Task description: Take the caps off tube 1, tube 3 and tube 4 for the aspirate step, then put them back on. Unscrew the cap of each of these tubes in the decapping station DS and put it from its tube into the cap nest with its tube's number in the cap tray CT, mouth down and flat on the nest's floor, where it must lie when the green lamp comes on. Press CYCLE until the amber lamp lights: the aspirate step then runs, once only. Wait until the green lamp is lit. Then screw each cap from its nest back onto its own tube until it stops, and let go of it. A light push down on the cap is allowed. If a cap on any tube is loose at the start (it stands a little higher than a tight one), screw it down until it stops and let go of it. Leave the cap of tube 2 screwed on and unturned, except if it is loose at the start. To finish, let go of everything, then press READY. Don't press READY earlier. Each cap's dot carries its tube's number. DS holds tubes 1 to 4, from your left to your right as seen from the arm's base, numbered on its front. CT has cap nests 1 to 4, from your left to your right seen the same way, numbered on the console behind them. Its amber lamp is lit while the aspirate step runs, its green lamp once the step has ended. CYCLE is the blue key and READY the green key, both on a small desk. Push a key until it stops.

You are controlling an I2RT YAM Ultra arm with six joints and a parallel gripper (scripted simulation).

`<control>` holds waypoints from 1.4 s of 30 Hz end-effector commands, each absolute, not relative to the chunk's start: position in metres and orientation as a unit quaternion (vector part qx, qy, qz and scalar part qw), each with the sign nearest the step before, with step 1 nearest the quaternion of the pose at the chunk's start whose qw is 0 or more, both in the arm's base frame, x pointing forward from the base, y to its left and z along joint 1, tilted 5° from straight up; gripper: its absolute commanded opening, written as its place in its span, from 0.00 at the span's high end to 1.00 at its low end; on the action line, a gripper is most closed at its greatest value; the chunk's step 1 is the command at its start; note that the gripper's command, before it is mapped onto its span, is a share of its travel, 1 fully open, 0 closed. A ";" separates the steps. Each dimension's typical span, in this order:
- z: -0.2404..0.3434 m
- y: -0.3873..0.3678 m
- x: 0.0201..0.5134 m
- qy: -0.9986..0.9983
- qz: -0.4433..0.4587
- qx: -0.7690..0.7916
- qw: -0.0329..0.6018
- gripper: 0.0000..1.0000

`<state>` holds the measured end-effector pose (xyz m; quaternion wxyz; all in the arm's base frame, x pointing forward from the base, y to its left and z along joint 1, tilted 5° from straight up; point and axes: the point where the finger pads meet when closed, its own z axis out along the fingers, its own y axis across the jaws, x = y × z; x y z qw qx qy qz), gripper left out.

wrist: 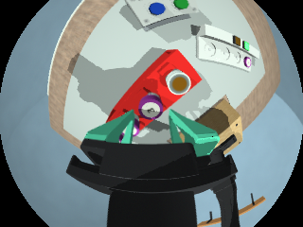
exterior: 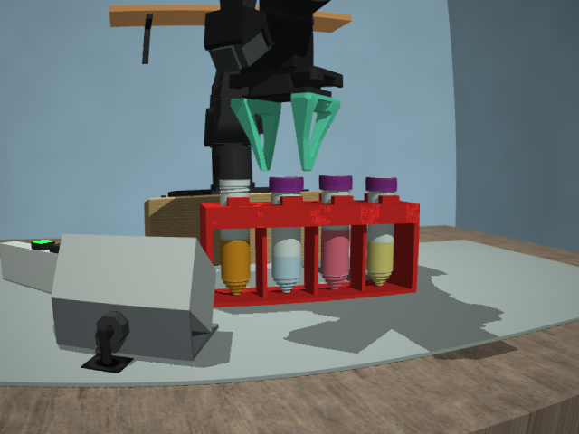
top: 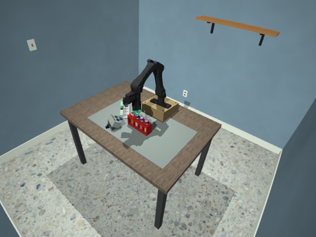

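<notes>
Nearest to you in the exterior view stood the grey key desk (exterior: 126,289) on the mat, and behind it the red rack (exterior: 308,212) with its four tubes. The leftmost one there, holding orange liquid (exterior: 235,261), had a bare threaded neck, no cap. The other three, pale blue (exterior: 286,261), pink (exterior: 335,257) and yellow (exterior: 379,259), each wore a purple cap (exterior: 286,183).

Above the rack you had the end effector (exterior: 284,165) pointing straight down, its green fingers (exterior: 261,135) partly spread and holding nothing, tips just above the blue tube's cap and clear of it.

Farther back, the arm (top: 153,79) rose from its wooden box (top: 160,109) and folded forward over the surface (top: 178,122). The white cap tray (wrist: 223,51) lay beyond the rack, its green lamp (exterior: 42,242) lit.
</notes>
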<state>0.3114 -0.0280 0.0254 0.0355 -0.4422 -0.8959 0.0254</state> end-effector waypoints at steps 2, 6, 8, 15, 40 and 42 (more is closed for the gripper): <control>0.044 -0.028 0.316 -0.896 0.023 -0.443 0.028 0.51; 0.054 -0.028 0.316 -0.896 0.023 -0.443 0.028 0.51; 0.054 -0.028 0.316 -0.896 0.023 -0.443 0.028 0.51; 0.056 -0.056 0.299 -0.910 0.023 -0.413 0.029 0.53; 0.067 -0.220 0.197 -0.910 0.026 -0.413 0.029 0.53; 0.068 -0.234 0.188 -0.910 0.026 -0.413 0.029 0.53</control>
